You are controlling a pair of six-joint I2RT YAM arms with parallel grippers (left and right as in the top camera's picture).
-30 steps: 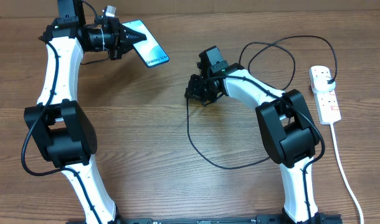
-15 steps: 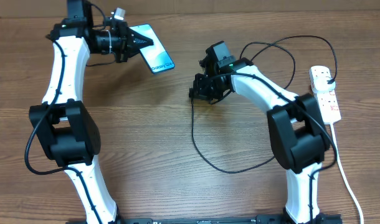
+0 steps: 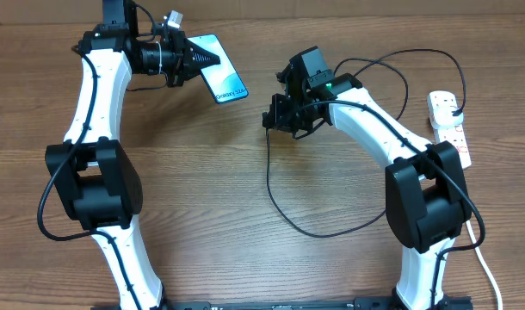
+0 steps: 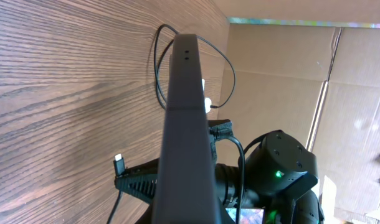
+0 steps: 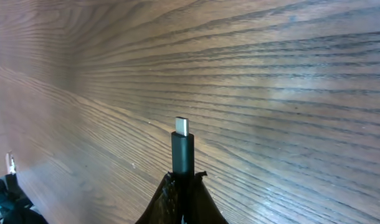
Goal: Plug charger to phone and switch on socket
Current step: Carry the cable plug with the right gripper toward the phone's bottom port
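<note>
Aligning matters now: the closed right gripper [image 3: 272, 120] pinches the connector tip [image 5: 182, 144] of the thin black charger cable [image 3: 284, 217]. The closed left gripper [image 3: 190, 58] clamps the slim blue-screened phone [image 3: 222, 79], well apart on its left. I would bring the tip slowly and squarely to the phone's edge.

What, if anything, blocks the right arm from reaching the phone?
Nothing. Only bare table lies between the right gripper, shut on the charger, and the phone held by the left gripper.

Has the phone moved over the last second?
Yes. The phone has shifted rightward in the overhead view, nearer the socket, which stayed put.
</note>
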